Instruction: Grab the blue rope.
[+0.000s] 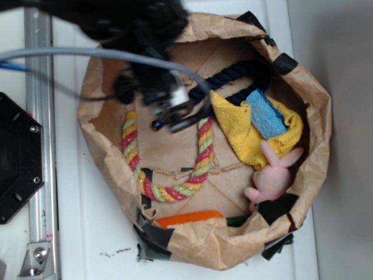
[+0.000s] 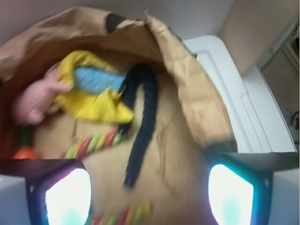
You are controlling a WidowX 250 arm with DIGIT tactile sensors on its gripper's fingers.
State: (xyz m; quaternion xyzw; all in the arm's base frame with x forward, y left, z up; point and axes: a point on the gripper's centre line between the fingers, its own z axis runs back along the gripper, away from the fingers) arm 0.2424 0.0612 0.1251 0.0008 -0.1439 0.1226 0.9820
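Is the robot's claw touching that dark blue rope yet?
Apart. In the wrist view the blue rope lies on the bag floor between and beyond the two fingers, with bare brown paper separating them.

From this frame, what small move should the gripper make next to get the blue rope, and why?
Probably a short descent onto the near end of the dark navy twisted rope. In the wrist view the gripper is open with nothing between its lit pads, and the rope's end lies just ahead of that gap on the brown paper bag floor, beside the yellow cloth.
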